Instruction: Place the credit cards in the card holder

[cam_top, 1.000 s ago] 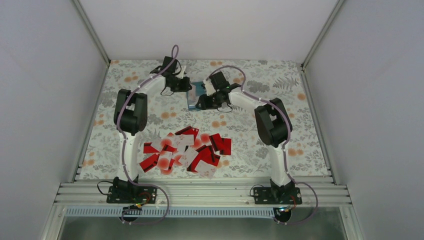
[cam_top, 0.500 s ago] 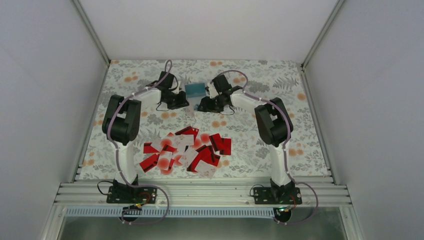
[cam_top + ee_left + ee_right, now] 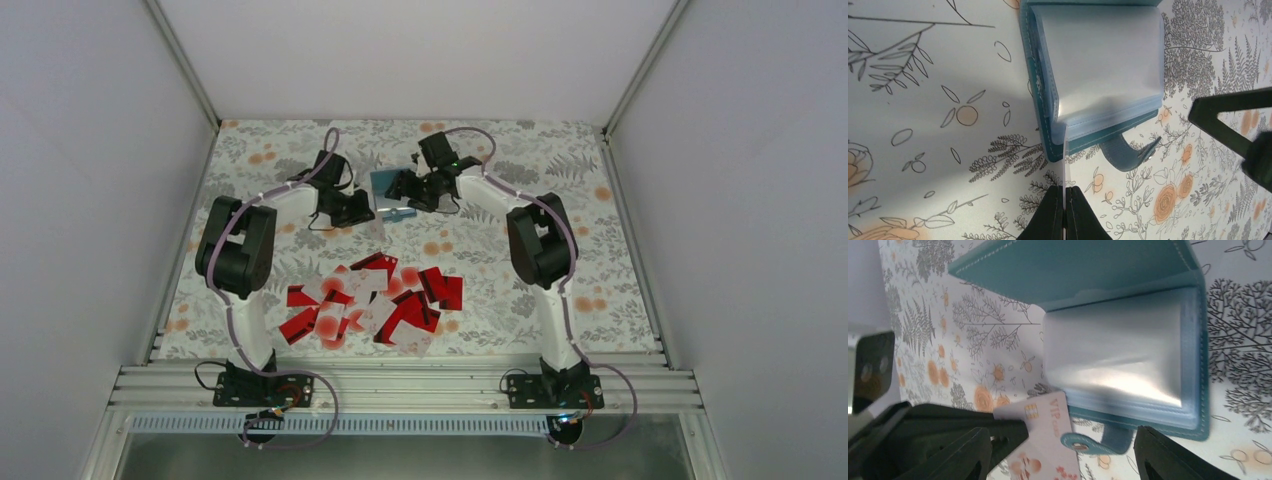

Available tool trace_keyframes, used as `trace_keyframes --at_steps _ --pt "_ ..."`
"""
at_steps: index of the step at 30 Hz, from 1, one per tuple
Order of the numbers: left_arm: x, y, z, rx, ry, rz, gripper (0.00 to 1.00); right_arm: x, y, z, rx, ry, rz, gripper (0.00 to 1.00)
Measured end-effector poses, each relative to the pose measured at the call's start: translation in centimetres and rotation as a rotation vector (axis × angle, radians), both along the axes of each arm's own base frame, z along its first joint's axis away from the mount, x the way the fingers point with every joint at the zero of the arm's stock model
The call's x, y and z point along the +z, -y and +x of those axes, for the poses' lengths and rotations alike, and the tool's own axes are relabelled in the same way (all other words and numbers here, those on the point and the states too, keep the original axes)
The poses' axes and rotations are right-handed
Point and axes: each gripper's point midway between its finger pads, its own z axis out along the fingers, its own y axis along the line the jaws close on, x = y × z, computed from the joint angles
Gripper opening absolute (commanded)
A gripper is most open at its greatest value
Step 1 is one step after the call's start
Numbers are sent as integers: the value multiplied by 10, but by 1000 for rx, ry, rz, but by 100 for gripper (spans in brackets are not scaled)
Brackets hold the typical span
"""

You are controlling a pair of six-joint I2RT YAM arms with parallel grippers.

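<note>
White panel walls [image 3: 420, 50] and an aluminium frame [image 3: 400, 385] are boxing in your workspace, and a cloth [image 3: 600, 270] printed with grey ferns and orange blossoms is covering the table.

The credit cards [image 3: 372, 305], some red with dark stripes and some white with red spots, are lying in a loose, overlapping heap at the near centre, well apart from both arms' tips.

The teal card holder [image 3: 388, 183] is lying open on the cloth at the far centre, between your two pincers. Its cover is folding back, and a stack of clear, glossy sleeves [image 3: 1108, 65] is fanning up from the paler blue inside.

Your right pincer [image 3: 1065, 462] is hanging over the holder with its fingers spread wide and gripping nothing. Your left pincer [image 3: 1065, 210] is pressing together on one white card [image 3: 1040, 440], which is showing a chip and gold lettering. The card's far edge is reaching the sleeves' near corner.

The clasp tab [image 3: 1128, 155] is trailing loose onto the cloth just beside that card.
</note>
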Motion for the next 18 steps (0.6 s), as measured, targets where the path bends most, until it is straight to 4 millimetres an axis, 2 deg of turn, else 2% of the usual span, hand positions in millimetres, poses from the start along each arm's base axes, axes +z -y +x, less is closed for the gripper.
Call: trace_keyframes --at_steps 4,12,18 --pt "0 1 -5 0 1 -3 2 -7 -9 1 -22 -19 -41 68" --pt "2 -3 -21 2 -6 2 2 -40 -6 -10 -52 -69 -194 61" --pt "0 -3 -22 5 -9 3 2 -50 -10 -15 -36 -69 -241 30"
